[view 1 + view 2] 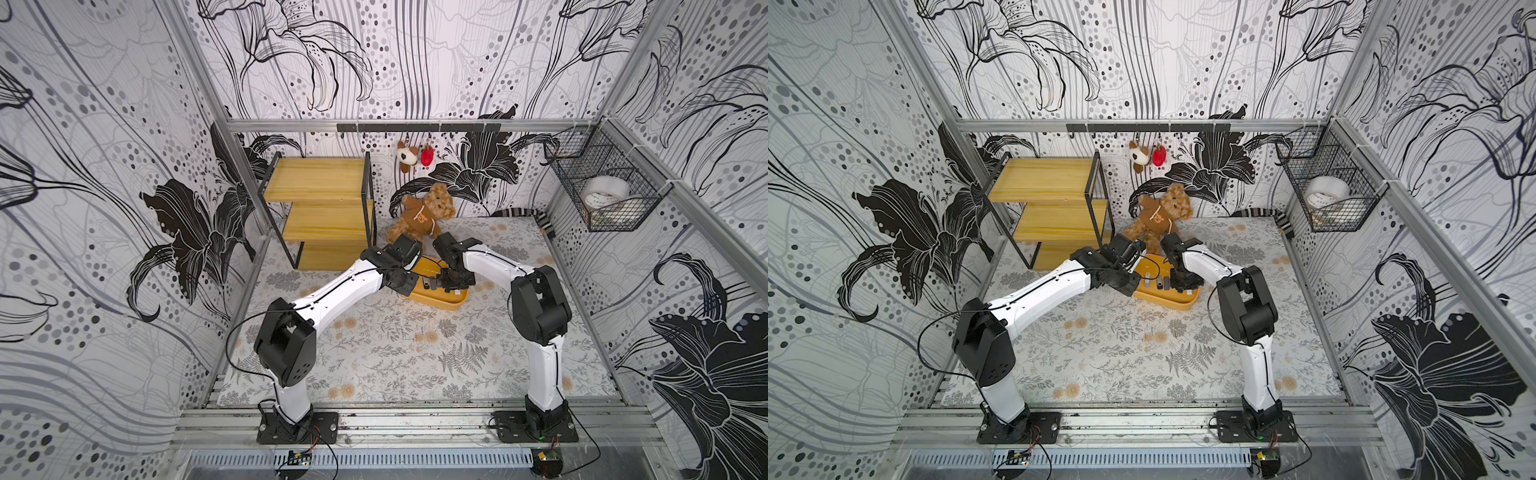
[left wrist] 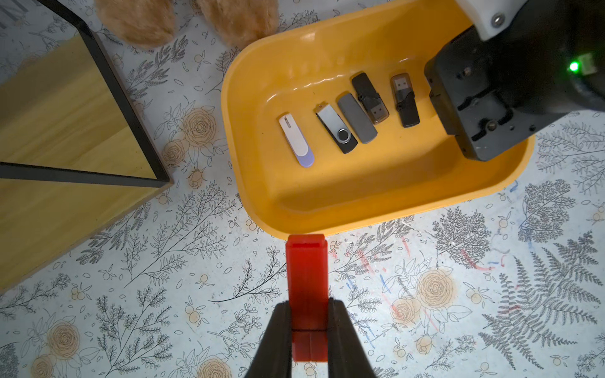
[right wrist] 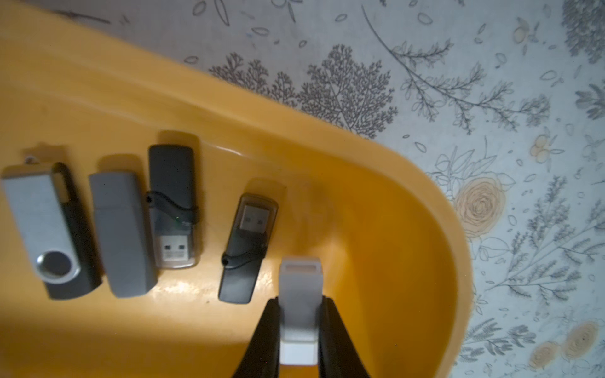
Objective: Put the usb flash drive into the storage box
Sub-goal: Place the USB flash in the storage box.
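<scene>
The storage box (image 2: 255, 203), a shallow yellow tub, sits mid-table in both top views (image 1: 451, 305) (image 1: 1183, 305). Several usb flash drives lie in a row on its floor, among them a white and lilac one (image 2: 296, 140) and a black swivel one (image 2: 337, 128). My left gripper (image 2: 309, 304) is shut on a red usb flash drive (image 2: 306, 271), held over the tablecloth with its tip at the box's rim. My right gripper (image 3: 299, 301) is shut on a white usb flash drive (image 3: 300, 288), low inside the box (image 3: 425, 196) beside the end of the row.
A brown teddy bear (image 1: 424, 212) sits just behind the box. A wooden shelf rack (image 1: 324, 208) stands at the back left. A black wire basket (image 1: 606, 191) with a tape roll hangs on the right wall. Two small toys (image 1: 407, 156) hang from a rail.
</scene>
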You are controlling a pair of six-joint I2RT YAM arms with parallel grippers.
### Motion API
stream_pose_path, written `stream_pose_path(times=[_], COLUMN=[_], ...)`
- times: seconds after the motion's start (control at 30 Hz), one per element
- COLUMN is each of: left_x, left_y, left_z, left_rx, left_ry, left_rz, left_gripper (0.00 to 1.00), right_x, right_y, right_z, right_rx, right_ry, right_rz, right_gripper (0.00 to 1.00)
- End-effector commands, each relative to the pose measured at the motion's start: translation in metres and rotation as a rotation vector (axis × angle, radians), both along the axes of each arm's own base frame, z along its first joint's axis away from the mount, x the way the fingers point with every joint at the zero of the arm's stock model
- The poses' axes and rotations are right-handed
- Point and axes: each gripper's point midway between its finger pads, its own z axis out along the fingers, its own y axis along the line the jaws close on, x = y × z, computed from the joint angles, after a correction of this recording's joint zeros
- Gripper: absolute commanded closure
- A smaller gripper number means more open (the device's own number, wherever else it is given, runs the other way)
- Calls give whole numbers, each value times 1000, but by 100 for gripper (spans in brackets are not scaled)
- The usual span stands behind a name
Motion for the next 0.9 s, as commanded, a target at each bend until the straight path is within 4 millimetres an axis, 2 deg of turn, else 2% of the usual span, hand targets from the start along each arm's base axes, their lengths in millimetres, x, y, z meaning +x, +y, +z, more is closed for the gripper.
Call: stream_pose_path(times=[0.0,0.13,0.2,0.43,0.53,0.63,0.87], left_x=[5,8,11,26,31,36,48], left_y=[3,1,0,-11,-16,-21,-24], left_z=[2,1,0,-1,-6,-11,-21], left_rx=[13,11,11,1,8,15,28], left_ry=[-3,-5,-7,-13,-1,5,8], left_rz=[16,19,22,23,20,17,40], left_gripper=[100,100,100,100,100,100,100], right_x=[-1,-3,-5,1,2,5,15], right_y=[-11,-12,-13,-13,-13,-10,0], right_z=[-5,-15,-21,-20,-12,-1,46], right_rx=[-68,-84,-94,-104,-97,-70,30], right_ry=[16,43,57,43,26,-6,-133], right_rz=[-4,2,2,-5,-6,-11,-43], right_gripper=[100,100,91,66,57,54,51])
